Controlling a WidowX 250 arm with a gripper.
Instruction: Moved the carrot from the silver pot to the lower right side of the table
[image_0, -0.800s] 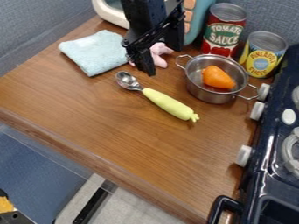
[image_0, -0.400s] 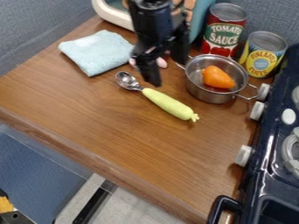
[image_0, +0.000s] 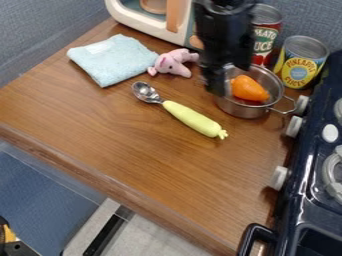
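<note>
Carrot (image_0: 250, 90) is my target, lying in the pot (image_0: 244, 108), and my gripper (image_0: 225, 80) hangs at that pot's left side, blurred. I can't tell how far open it is; it doesn't appear to have hold of anything. Over these frames I've swung it rightward from near the pink toy (image_0: 172, 63), which is now uncovered, while the carrot and pot have stayed put. To me that means the approach is nearly done but the pick isn't. I'd judge the next move is to centre over the carrot and lower without catching the rim, which could drag the pot. The spoon (image_0: 192, 119) lies on the table (image_0: 127, 145) just left of the pot, the stove (image_0: 306, 187) runs along the right, and the drop spot should be down toward the table's lower right.
</note>
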